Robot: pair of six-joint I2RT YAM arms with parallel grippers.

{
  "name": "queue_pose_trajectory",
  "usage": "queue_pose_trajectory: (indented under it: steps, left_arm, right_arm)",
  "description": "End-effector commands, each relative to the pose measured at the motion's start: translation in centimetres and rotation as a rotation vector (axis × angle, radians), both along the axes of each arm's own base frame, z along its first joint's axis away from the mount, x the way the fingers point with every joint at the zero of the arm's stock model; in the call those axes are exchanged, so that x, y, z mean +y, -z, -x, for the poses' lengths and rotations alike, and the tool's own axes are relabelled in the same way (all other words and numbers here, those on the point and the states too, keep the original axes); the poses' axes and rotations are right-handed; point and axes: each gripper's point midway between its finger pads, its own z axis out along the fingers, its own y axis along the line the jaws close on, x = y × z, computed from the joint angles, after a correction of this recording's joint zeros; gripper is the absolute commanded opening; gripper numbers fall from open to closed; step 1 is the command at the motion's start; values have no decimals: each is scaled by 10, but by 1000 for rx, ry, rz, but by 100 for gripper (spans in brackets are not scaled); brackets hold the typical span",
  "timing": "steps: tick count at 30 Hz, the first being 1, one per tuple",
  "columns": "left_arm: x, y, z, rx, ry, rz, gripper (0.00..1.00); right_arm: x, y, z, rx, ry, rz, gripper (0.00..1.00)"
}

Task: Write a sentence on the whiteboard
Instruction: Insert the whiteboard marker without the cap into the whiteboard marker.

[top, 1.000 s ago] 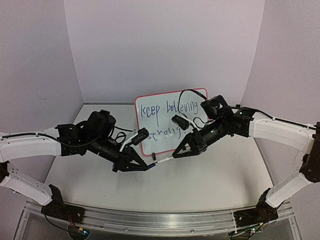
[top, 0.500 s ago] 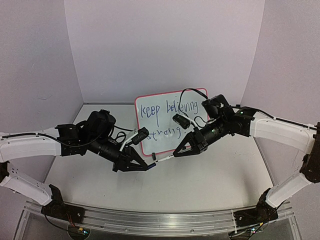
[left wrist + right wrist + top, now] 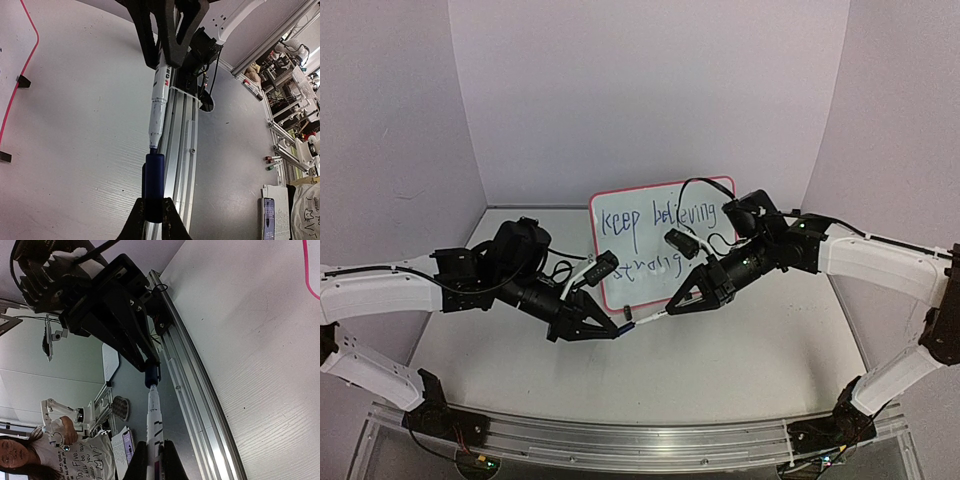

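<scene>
The whiteboard stands upright at the back middle, red-bordered, with the blue sentence "keep believing" over "strong". My left gripper is shut on the blue marker cap. My right gripper is shut on the white marker. The two grippers face each other in front of the board, just above the table. The marker's tip sits at the cap's open mouth. The board's red edge and black clip feet show in the left wrist view.
The grey table lies under both arms, with an aluminium rail along its near edge. Lilac walls close in the back and sides. A black cable loops in front of the board's right part.
The left gripper has moved slightly right with the cap, closing the gap to the marker tip. The right gripper has barely moved.
</scene>
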Motion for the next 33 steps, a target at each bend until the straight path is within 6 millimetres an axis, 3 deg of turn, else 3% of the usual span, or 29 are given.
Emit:
queue_pose_trajectory:
  steps: [1, 33]
  left_arm:
    - [-8, -25, 1, -31, 21, 70, 0]
    - [-22, -27, 0, -53, 87, 77, 0]
  right_arm:
    - [2, -3, 1, 0, -25, -22, 0]
    - [21, 6, 11, 43, -111, -25, 0]
